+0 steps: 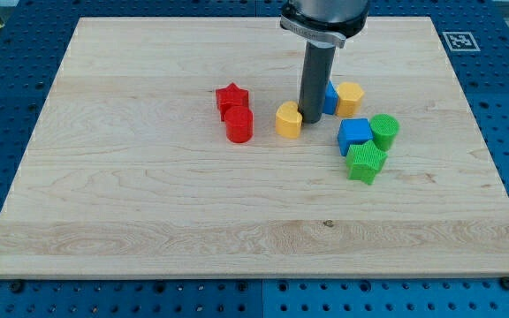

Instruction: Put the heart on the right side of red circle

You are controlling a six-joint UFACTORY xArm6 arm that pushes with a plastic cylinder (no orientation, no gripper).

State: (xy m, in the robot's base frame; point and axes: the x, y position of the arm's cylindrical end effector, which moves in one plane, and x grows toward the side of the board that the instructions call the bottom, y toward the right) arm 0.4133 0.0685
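The yellow heart (pixel 288 119) lies near the board's middle, to the right of the red circle (pixel 239 125) with a small gap between them. A red star (pixel 231 97) touches the red circle from the view's top left. My tip (pixel 311 118) stands on the board right against the heart's right side. The rod rises from it to the view's top.
A blue block (pixel 330 98), partly hidden by the rod, and a yellow hexagon (pixel 350 98) sit right of the rod. A blue block (pixel 354 135), a green circle (pixel 384 130) and a green star (pixel 366 162) cluster further right. The wooden board (pixel 148 221) rests on a blue table.
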